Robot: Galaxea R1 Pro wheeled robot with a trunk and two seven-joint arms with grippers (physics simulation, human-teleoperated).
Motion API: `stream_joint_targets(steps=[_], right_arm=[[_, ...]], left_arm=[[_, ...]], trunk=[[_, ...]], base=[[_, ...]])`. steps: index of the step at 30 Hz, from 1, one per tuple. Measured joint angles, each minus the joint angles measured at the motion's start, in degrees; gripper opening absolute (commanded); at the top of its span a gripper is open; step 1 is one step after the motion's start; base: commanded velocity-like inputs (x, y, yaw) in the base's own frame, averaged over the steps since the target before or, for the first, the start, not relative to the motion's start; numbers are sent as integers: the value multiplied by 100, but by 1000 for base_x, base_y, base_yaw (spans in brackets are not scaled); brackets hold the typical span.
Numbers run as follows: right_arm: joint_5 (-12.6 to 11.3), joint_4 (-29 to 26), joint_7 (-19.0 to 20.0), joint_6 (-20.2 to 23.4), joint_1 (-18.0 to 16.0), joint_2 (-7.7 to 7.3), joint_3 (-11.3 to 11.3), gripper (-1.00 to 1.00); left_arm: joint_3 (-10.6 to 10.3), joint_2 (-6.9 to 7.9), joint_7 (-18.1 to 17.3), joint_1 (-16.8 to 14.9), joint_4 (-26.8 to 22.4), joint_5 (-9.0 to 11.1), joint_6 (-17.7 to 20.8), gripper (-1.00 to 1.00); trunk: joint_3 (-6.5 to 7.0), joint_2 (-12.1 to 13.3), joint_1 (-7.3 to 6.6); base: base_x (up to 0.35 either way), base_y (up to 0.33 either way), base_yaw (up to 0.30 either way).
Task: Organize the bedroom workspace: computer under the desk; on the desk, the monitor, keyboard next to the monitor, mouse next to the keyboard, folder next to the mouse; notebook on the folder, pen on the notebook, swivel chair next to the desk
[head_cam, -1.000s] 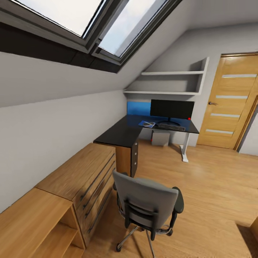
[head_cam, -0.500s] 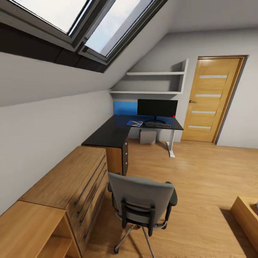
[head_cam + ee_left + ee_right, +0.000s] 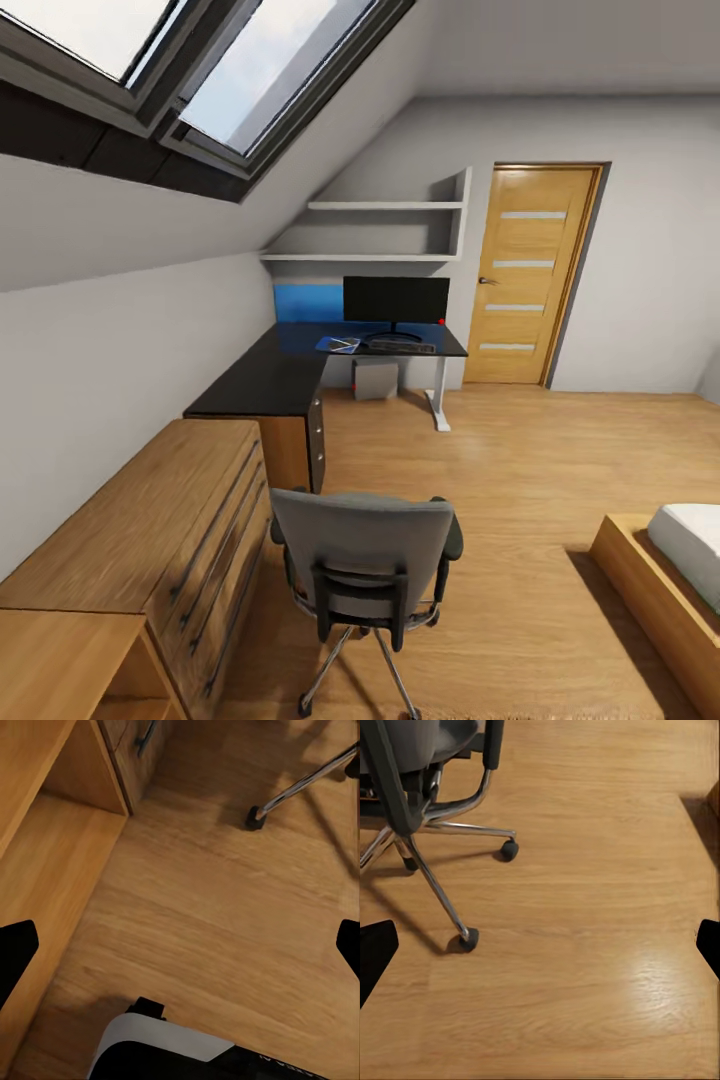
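The swivel chair (image 3: 365, 555) stands on the wood floor in the near middle, its grey back toward me and its seat hidden behind it. Far back is the black-topped desk (image 3: 268, 378). On it stand the monitor (image 3: 396, 298), the keyboard (image 3: 403, 346) in front of it, and the blue folder (image 3: 338, 345) to the keyboard's left, with something dark on it too small to name. The computer (image 3: 375, 380) sits under the desk. My left gripper (image 3: 180, 952) and right gripper (image 3: 540, 952) hang open over bare floor. The chair's chrome base (image 3: 427, 832) is close to the right one.
A low light-wood cabinet (image 3: 150, 540) runs along the left wall up to the desk. One chair castor (image 3: 255, 817) lies near the cabinet's foot. A bed (image 3: 680, 560) juts in at the near right. A wooden door (image 3: 530, 275) is in the far wall.
The whole head view has shifted: desk, chair and door slid left and look farther away, and the bed has come into view at the right. Nothing in the room has moved.
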Motion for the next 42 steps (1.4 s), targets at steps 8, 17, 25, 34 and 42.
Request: stream_joint_targets(steps=[8, 17, 25, 34, 42], right_arm=[[0, -4, -1, -4, 0, 0, -2, 100], [0, -4, -5, 0, -1, 3, -1, 100], [0, -3, -8, -3, -2, 11, 2, 100], [0, -3, -9, 2, -2, 24, 5, 100], [0, -3, -9, 3, -2, 30, 6, 100]], left_arm=[[0, -3, 1, 0, -1, -18, -15, 100], [6, -4, 17, 1, -87, -20, -38, 100], [16, 11, 49, 2, -241, 6, -27, 100], [17, -1, 53, 2, -256, 14, -15, 100], [17, 7, 61, 2, -266, 14, -14, 100]], trunk=[[0, 0, 0], [0, 0, 0], [-35, -79, 43], [-197, -440, 241], [-341, -762, 417]], base=[[0, 47, -287], [0, 5, -250], [0, 0, -43], [0, 0, -4], [0, 0, 0]])
